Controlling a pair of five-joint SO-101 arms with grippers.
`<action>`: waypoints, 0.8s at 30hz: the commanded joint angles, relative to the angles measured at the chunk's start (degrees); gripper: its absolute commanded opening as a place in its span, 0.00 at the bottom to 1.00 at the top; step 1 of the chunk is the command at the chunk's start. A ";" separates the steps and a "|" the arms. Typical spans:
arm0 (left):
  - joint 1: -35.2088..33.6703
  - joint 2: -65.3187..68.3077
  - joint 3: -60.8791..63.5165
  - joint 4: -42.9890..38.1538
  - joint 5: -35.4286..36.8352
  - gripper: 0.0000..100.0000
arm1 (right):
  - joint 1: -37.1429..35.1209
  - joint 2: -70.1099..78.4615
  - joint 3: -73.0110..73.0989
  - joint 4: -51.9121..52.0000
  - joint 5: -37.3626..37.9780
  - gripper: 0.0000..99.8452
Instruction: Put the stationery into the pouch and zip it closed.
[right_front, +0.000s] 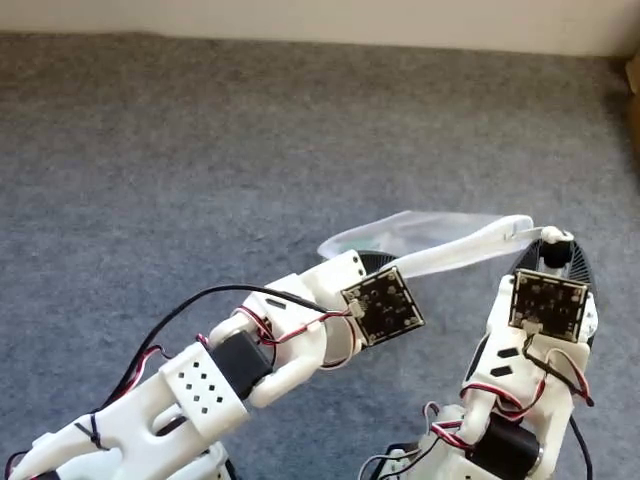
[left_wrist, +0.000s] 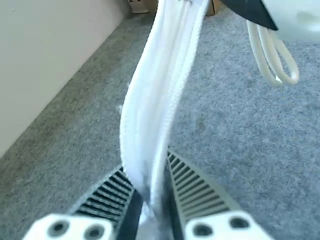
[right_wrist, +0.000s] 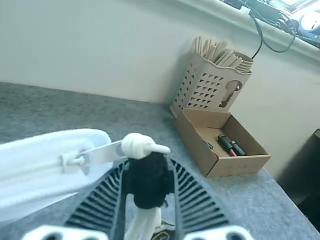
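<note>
The white, partly see-through pouch (right_front: 430, 238) hangs stretched above the grey carpet between the two arms. My left gripper (left_wrist: 150, 202) is shut on one end of its zip edge (left_wrist: 157, 95), whose teeth look joined along the visible length. At the other end, my right gripper (right_wrist: 147, 182) is shut on the black bead and white knot (right_wrist: 142, 146) of the zipper pull (right_wrist: 95, 154), with the slider at the pouch's end (right_wrist: 47, 160). In the high view the left gripper (right_front: 368, 264) sits at the pouch's left end and the right gripper (right_front: 556, 250) at its right.
Grey carpet (right_front: 200, 150) covers the table up to a pale wall. By that wall stand a perforated beige holder of wooden sticks (right_wrist: 212, 82) and an open cardboard box (right_wrist: 225, 142) with a few pens. A white cord loop (left_wrist: 275, 57) hangs from the right gripper.
</note>
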 joint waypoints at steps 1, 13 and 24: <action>-3.91 -1.54 -0.66 1.14 0.62 0.00 | 3.12 0.48 -0.84 -2.42 0.62 0.01; -9.45 -17.89 2.68 4.40 0.35 0.00 | -0.04 -0.13 -0.75 5.23 0.35 0.25; -15.34 -18.51 1.71 4.13 -8.44 0.00 | -14.46 -0.22 -0.66 13.67 0.79 0.28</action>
